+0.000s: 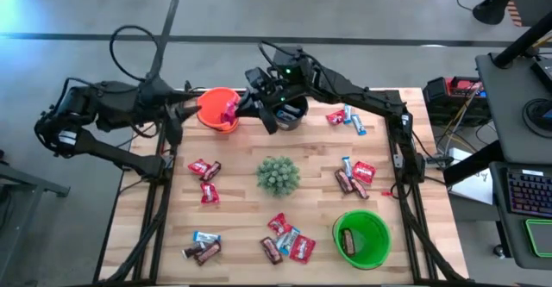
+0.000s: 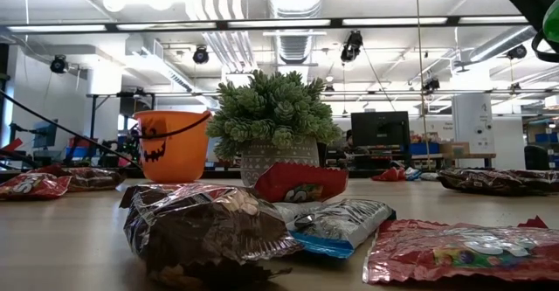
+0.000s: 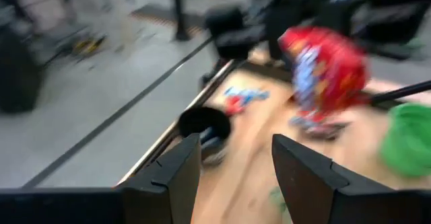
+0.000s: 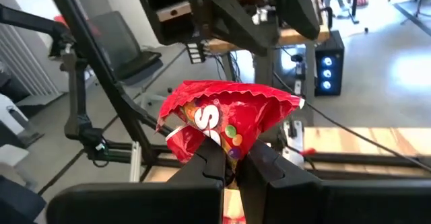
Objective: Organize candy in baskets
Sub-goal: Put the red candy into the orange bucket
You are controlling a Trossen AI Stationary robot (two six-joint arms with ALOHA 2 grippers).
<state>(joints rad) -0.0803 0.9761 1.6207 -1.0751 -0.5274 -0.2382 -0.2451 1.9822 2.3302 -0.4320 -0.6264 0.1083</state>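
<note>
a shiny red bag of candy hangs over the round orange plastic bucket [image 1: 216, 108], clamped in the right gripper [image 1: 244, 106]. right wrist view: jaws pinch the bag's lower edge. left wrist view: left gripper [image 3: 234, 158] jaws apart, the round black bucket [image 3: 204, 123] just beyond them on the desk [image 3: 252, 177].

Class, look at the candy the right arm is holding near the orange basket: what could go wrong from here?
1. The right gripper pinches only the bottom edge of the red candy, so it might slip out.
2. It hangs by the orange basket's rim, so a release could drop it outside.
3. The left gripper, open, is close; the arms could collide.
</note>
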